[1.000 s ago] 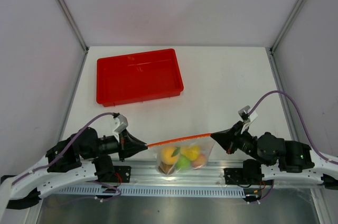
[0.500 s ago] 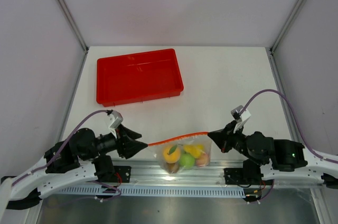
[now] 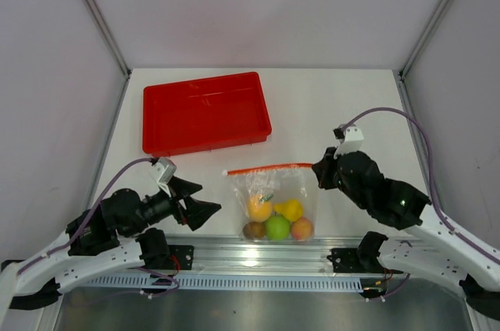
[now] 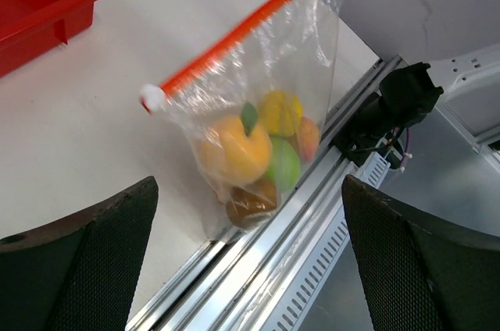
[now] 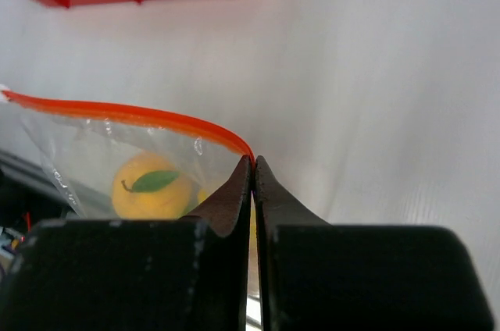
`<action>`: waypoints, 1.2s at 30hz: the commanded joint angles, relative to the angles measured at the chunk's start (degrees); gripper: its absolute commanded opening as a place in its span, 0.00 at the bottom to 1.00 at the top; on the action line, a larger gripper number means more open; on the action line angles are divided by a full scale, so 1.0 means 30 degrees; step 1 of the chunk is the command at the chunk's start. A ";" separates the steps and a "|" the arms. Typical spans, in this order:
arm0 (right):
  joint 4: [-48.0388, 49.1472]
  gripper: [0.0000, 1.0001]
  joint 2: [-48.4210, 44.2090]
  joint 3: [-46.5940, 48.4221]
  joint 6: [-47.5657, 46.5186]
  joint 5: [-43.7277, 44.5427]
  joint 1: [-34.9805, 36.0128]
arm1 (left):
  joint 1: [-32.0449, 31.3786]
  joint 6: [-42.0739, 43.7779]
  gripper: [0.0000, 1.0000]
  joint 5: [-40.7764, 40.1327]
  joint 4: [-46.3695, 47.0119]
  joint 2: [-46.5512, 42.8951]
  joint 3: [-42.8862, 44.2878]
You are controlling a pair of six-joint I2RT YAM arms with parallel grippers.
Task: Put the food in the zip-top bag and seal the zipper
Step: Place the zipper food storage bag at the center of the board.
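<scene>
Your right gripper (image 3: 317, 169) is pinched shut on the zipper (image 3: 269, 168) at its 3 o'clock end. Your left gripper (image 3: 201, 200) gapes wide at 9 o'clock of the zip-top bag (image 3: 275, 190), touching nothing. The food (image 3: 276, 220) sits low inside, near the 6 o'clock edge of the table (image 3: 344, 104). The red tray (image 3: 205, 112) lies at 11 o'clock, with white tabletop between.

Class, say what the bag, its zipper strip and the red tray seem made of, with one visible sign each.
Zip-top bag: thin clear plastic film, glossy, crinkled, see-through.
Zipper: opaque orange-red plastic strip, smooth.
Red tray: probably rigid moulded plastic, with a shiny raised rim.
</scene>
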 commanded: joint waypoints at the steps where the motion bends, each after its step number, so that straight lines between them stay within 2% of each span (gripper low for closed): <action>1: 0.0779 0.00 0.0816 0.1032 -0.1405 -0.4581 -0.4118 | 0.0028 -0.0294 1.00 -0.0339 0.1030 0.0439 0.0170; 2: 0.0987 0.00 0.0990 0.1177 -0.1871 -0.6301 -0.6305 | 0.0028 -0.0294 1.00 -0.0164 0.1059 0.0469 0.0169; 6: 0.1515 0.00 0.2279 0.2085 -0.2666 -1.0501 -1.1561 | 0.0028 -0.0441 0.99 0.0422 0.1439 0.0557 -0.0415; 11: 0.2247 0.00 0.4239 0.2410 -0.3426 -1.2441 -1.6891 | 0.0028 -0.0558 1.00 0.0834 0.1674 0.0820 -0.0739; 14: 0.3155 0.00 0.5381 0.2146 -0.3751 -1.2063 -1.8391 | 0.0028 -0.0499 0.99 0.1097 0.2171 0.0908 -0.0944; 19: 0.5264 0.00 0.7871 0.2348 -0.4132 -1.1388 -1.9830 | 0.0028 -0.0586 1.00 0.1536 0.2874 0.1464 -0.1003; 24: 0.7079 0.00 1.2201 0.3871 -0.3664 -1.1066 -2.0945 | 0.0028 -0.0675 0.99 0.2123 0.4076 0.2430 -0.1003; 29: 0.7727 0.00 1.5869 0.6036 -0.3634 -0.9837 -2.1092 | 0.0115 -0.0586 0.99 0.0749 0.4369 0.3017 -0.0827; 36: 0.7991 0.00 2.0675 0.8907 -0.3868 -0.9512 -2.1151 | 0.2307 0.0028 1.00 0.2764 0.6186 0.5914 -0.0126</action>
